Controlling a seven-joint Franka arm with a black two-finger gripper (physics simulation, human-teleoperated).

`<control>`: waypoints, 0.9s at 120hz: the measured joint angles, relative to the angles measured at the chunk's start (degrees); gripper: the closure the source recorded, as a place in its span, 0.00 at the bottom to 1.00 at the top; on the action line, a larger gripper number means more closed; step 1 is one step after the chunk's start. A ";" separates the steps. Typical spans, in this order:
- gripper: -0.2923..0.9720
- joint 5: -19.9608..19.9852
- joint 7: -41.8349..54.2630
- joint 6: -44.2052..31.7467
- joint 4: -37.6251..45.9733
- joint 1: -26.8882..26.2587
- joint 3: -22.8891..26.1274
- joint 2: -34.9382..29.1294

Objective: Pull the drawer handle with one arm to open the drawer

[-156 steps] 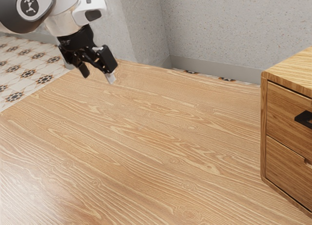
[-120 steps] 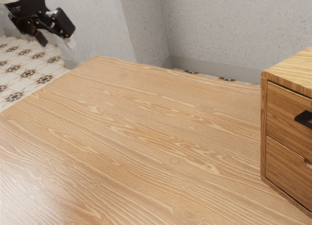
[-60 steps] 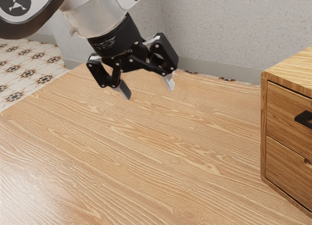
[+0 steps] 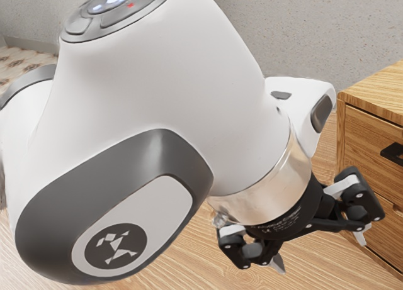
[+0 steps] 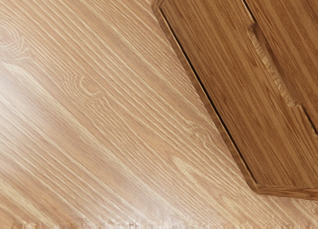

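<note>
The wooden drawer cabinet [image 4: 371,98] stands at the exterior view's right edge, on the wooden table [image 4: 189,268]. Its upper drawer [image 4: 364,139] looks flush with the frame, so not yet opened. The black handle [image 4: 392,153] sits on that drawer front, cut off by the picture's edge. The gripper [image 4: 318,251] hangs low, just beside the cabinet's lower front and below the handle. Its fingers [image 4: 278,263] are spread wide with nothing between them. I cannot tell whether the nearer finger touches the cabinet face. In the wrist view the cabinet [image 5: 238,80] lies just under the hand, beside bare table [image 5: 89,114], with a wood-coloured ridge [image 5: 271,65] that I cannot identify for sure. By the look of it, the drawer is rigid wood and should slide along one line only. It will likely resist any sideways or tilted pull and may jam. The handle looks stiff, narrow and probably smooth, so it is the one sensible place to grip. The fingers should close on it from two sides, near its middle, and the pull should run straight out from the drawer front. As for markings, a white emblem [image 4: 113,246] sits on the arm's grey joint cover. Small lettering [image 4: 277,226] rings the black wrist flange but is too small to read.
</note>
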State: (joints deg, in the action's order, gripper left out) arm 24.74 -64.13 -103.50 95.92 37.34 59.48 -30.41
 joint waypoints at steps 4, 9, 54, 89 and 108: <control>0.25 1.05 -0.92 -0.54 -0.03 0.40 1.01 -0.14; 0.25 2.62 -1.97 -1.40 0.11 1.35 2.05 -0.81; 0.25 13.63 -8.12 -9.91 0.98 9.99 8.03 -4.38; 0.25 14.95 -10.66 -12.89 -2.92 16.67 14.19 -4.22; 0.26 15.28 -11.60 -13.52 -3.83 19.18 14.49 -3.99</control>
State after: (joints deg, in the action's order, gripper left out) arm 40.02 -75.73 -117.02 92.09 56.51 73.97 -34.40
